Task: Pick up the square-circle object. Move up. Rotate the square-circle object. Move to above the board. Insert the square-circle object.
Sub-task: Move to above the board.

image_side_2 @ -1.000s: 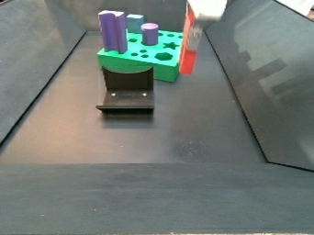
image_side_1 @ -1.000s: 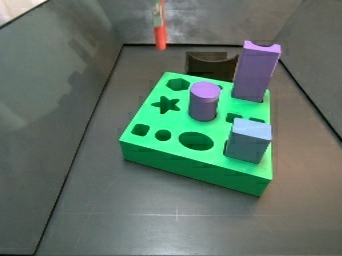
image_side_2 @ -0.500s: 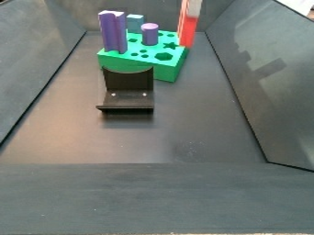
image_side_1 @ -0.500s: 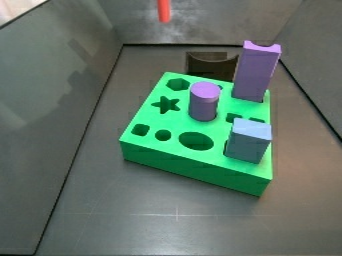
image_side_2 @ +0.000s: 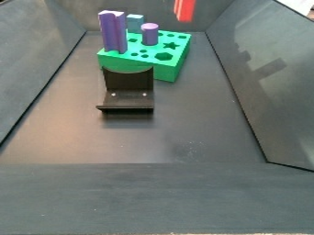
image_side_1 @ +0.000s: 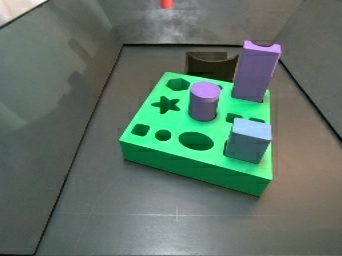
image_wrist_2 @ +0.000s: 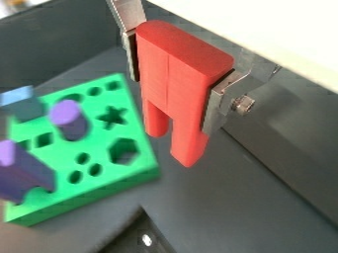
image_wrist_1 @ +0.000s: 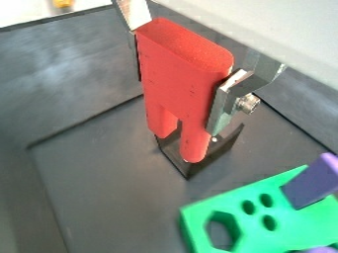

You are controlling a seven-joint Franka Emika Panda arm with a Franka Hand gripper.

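Higher than before — pincer (image_wrist_1: 185,94) clamped on the square-circle object (image_wrist_2: 175,89), well above the board (image_side_1: 167,133) — purple pieces in its holes.

The gripper (image_wrist_1: 185,84) is high above the floor with the square-circle object (image_wrist_1: 183,87) clamped upright between its fingers (image_wrist_1: 242,95), only the object's lower end showing at the upper edge in both side views (image_side_1: 167,4). The board (image_side_1: 201,135) lies on the floor well below. On it stand a notched block (image_side_1: 257,70), a cylinder (image_side_1: 203,101) and a square block (image_side_1: 249,139). The fixture (image_side_2: 128,94) stands just beside the board.
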